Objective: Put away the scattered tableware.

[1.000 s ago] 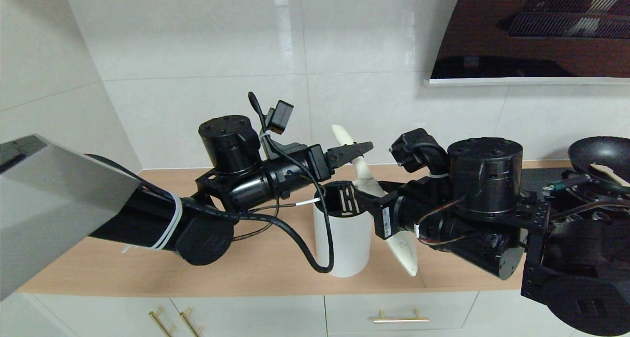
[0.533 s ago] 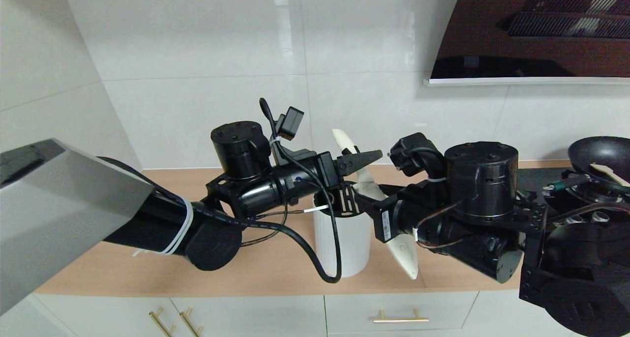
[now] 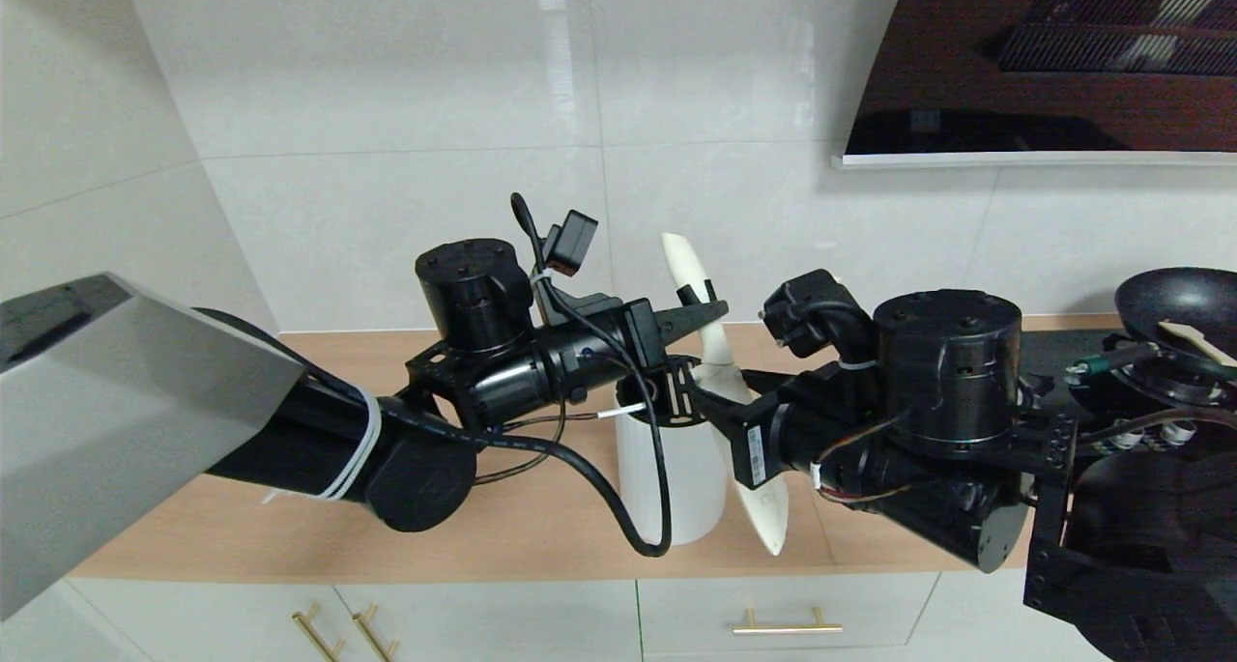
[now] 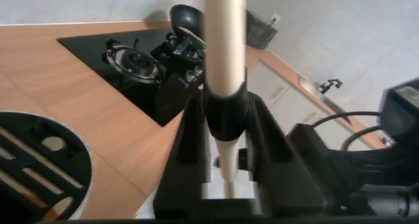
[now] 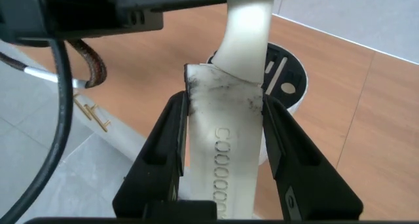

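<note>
Standing on a pale wooden countertop [image 3: 541, 536], a smooth white cylindrical holder [image 3: 691, 488] carries a black slotted lid. Above it, crossing its rim, a long cream sheathed knife hangs nearly upright, gripped at 2 places. The left gripper [image 4: 224, 109] clamps the rounded handle, and its wrist view also takes in a glossy black stove [image 4: 85, 44] behind. The right gripper [image 5: 226, 119] squeezes the flat, wider part, where its wrist view reveals dark smudges.
</note>
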